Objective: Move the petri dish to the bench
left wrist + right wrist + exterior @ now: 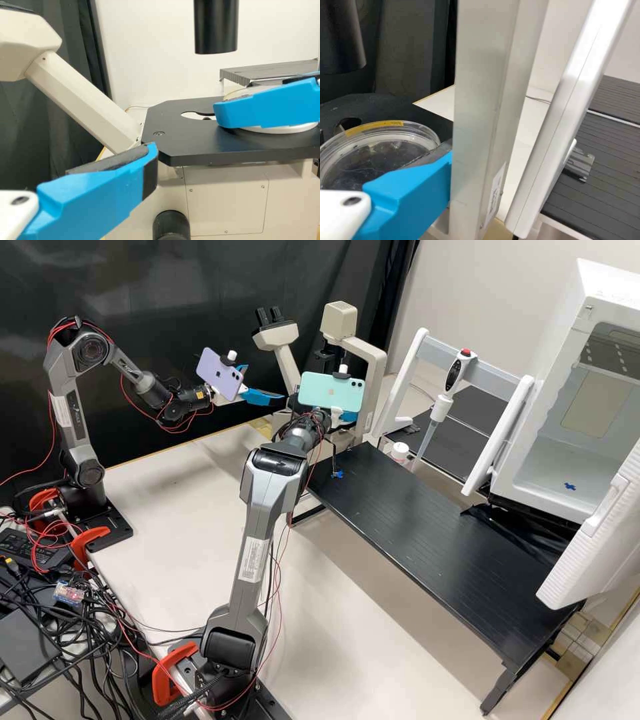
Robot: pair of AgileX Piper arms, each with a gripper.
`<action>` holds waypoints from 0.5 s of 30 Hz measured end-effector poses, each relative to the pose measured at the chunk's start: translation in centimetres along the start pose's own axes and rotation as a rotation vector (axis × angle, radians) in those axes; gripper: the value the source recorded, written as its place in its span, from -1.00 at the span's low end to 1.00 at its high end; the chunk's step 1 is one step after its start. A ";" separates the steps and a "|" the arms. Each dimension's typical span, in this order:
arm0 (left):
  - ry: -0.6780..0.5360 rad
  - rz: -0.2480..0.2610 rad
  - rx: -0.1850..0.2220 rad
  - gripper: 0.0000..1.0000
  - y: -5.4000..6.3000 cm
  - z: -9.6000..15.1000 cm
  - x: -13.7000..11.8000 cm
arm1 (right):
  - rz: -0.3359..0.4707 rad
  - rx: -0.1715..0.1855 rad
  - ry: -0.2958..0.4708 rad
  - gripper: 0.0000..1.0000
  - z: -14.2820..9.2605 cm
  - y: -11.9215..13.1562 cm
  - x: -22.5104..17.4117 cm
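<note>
- Blue-and-white left gripper (265, 383) has its fingers apart.
- Clear round petri dish (380, 150) is on the flat black stage (175, 142) by the blue right gripper (267, 106), whose grip I can't tell.
- Squeeze softly, lift flat, and miss the tall grey post (482, 115).

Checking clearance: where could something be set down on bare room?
Bare: the middle of the black bench, between small blue piece and white box; white tabletop between the arm bases. Crowded: microscope stage, with petri dish.
</note>
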 end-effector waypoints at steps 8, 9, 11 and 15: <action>0.000 0.000 0.000 1.00 0.0 0.0 0.0 | 0.003 -0.009 -0.004 1.00 0.1 -0.1 -0.1; 0.000 0.000 0.000 1.00 0.0 0.0 0.0 | 0.003 -0.013 -0.006 1.00 0.1 -0.1 -0.1; 0.000 0.000 0.000 1.00 0.0 0.0 0.0 | 0.002 -0.018 -0.008 1.00 0.2 -0.1 -0.1; 0.000 0.000 0.000 1.00 0.0 0.0 0.0 | -0.007 -0.018 -0.015 1.00 0.4 -0.2 -0.5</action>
